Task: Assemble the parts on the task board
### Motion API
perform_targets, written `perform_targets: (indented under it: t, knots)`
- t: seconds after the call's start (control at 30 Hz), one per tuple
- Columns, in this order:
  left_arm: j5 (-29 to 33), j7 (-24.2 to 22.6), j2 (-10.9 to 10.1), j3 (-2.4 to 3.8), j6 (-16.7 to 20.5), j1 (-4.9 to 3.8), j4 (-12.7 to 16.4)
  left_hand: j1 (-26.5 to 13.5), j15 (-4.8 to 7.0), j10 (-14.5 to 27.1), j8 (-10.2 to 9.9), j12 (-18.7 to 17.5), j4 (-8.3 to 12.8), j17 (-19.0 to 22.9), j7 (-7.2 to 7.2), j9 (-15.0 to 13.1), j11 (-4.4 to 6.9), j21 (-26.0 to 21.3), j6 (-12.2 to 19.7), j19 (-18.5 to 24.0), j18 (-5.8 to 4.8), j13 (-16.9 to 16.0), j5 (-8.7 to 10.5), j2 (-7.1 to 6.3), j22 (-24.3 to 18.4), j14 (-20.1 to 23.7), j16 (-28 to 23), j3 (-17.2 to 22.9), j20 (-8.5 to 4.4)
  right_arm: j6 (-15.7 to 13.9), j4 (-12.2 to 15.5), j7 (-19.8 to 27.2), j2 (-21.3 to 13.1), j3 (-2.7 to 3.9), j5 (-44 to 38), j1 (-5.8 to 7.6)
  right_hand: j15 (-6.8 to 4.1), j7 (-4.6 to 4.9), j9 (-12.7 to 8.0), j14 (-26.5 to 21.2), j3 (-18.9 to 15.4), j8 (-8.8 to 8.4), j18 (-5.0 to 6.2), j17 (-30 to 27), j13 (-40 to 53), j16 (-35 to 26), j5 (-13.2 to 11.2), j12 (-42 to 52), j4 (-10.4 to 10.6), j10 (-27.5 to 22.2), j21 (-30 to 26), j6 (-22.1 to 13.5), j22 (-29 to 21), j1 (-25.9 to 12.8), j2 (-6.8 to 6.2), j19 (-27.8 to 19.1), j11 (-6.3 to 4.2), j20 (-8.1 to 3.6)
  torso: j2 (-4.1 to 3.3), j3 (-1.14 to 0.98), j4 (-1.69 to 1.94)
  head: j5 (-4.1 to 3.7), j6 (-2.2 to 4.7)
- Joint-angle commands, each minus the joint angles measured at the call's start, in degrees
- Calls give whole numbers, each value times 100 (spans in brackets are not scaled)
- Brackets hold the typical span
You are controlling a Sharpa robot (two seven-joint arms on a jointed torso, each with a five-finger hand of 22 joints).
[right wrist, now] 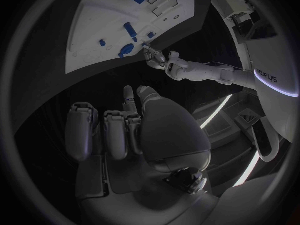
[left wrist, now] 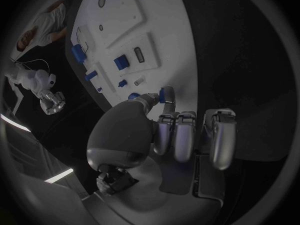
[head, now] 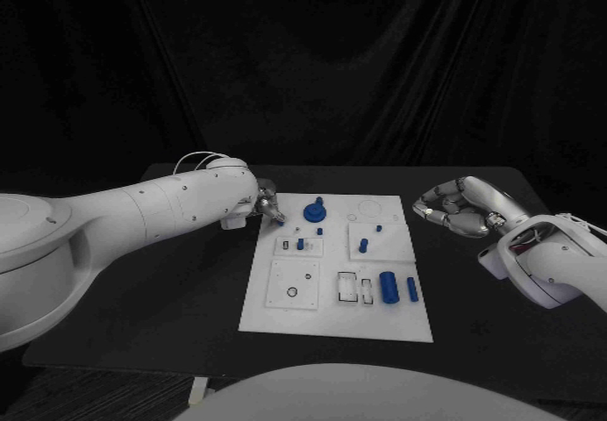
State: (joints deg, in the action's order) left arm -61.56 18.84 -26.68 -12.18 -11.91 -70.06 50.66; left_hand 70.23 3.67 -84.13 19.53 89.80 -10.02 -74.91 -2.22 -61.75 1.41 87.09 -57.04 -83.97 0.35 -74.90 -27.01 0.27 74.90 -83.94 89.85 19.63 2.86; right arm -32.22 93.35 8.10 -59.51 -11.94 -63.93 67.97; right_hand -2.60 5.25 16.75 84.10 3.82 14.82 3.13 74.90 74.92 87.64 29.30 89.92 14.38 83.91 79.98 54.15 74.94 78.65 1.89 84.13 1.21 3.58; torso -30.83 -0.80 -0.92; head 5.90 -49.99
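We see the white task board lying in the middle of the black table, with the blue parts spread over it: a knob-like part near the far edge, a few small pegs around the middle, and a thick cylinder with a slimmer pin just beside it toward the near right.

Our left hand sits at the board's far left corner, fingertips down at the edge. In the left wrist view, the left hand has a small blue part pinched at the tips of the thumb and a finger, while the other fingers curl inward (the piece is mostly hidden, so we cannot tell its shape).

Our right hand hovers off the board's far right side, well apart from the parts, fingers curled in on nothing.
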Motion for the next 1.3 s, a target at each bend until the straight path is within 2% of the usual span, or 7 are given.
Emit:
perform_targets:
  t: [0.03, 0.4, 0.63, 0.83, 1.07, 1.17, 1.3]
  knots:
    - [7, -196, -10, 5, -8, 10, 14, -7, 14, -587, 23, 20, 144, -1509, 31, -11, 22, -42, -24, -314, 63, -1510, -8, -91, 1379, -606, 15, 224, -17, 46, -3, -121, -4, 4, -5, -23, -47, -1, -7, 523, 43, -34, -64, 1225, 1508, -32, 42, 8, 3, 609, -26, 42, 1176, 42, -1, 198, -42, -42, 0, -1, 0, 2, -1]
    - [7, -529, -152, 5, 400, 10, 191, -73, 15, -587, -5, 20, 417, -1509, 35, 77, 27, -60, -170, -295, 69, -1510, 53, -266, 1373, -606, 15, 672, -18, 50, -12, -165, -16, 4, -5, -59, -47, -2, -8, 521, 64, -33, -61, 1220, 1508, -37, 76, 8, -13, 609, -37, 44, 1172, 63, -2, 194, -43, -43, -2, 0, -1, 12, -1]
    - [7, -565, -321, 5, 593, 9, 464, -140, 22, -587, -6, 20, 501, -1509, 52, 139, 38, -66, -311, -287, 71, -1510, 116, -322, 1370, -606, 15, 820, -22, 45, -10, -191, -28, 4, -5, -65, -48, -2, -9, 520, 76, -34, -60, 1215, 1508, -41, 95, 8, -24, 609, -43, 44, 1170, 77, -3, 192, -43, -43, 0, 0, -1, 8, -1]
    - [21, -328, -559, 5, 719, 4, 846, -221, 27, -587, -43, 20, 508, -1509, 61, 198, 45, -63, -372, -288, 70, -1510, 127, -358, 1371, -606, 15, 872, -26, 46, -9, -218, -40, 4, -5, -66, -48, -2, -9, 520, 82, -34, -59, 1214, 1508, -42, 106, 8, -31, 609, -48, 45, 1169, 84, -5, 190, -43, -43, 0, 0, -1, 3, -1]
    - [495, 116, -912, 4, 832, -6, 1457, -251, 31, -587, -77, 20, 527, -1509, 66, 237, 49, -126, -388, -233, 89, -1510, 128, -372, 1346, -606, 15, 914, -30, 42, -5, -239, -48, 4, -5, -68, -49, -1, -10, 519, 94, -34, -59, 1212, 1508, -44, 128, 8, -43, 609, -47, 45, 1169, 96, -11, 190, -43, -44, 0, 0, 1, 14, -1]
    - [601, 305, -1093, 4, 848, -10, 1775, -263, 32, -587, -100, 20, 539, -1509, 63, 260, 48, -152, -388, -209, 97, -1510, 145, -386, 1335, -606, 15, 931, -31, 37, -7, -247, -45, 3, -5, -71, -48, -1, -10, 518, 98, -34, -58, 1206, 1508, -50, 138, 8, -47, 609, -52, 44, 1168, 101, -13, 189, -43, -44, 2, -1, -1, 30, -1]
    - [650, 456, -1243, 3, 880, -12, 2054, -267, 32, -587, -107, 20, 543, -1509, 63, 267, 48, -162, -389, -200, 100, -1510, 153, -389, 1331, -606, 15, 936, -31, 31, 1, -253, -45, 3, -5, -73, -48, 1, -10, 518, 102, -35, -58, 1208, 1508, -48, 150, 8, -51, 609, -51, 44, 1168, 104, -16, 189, -42, -44, 2, 0, 0, 34, -1]
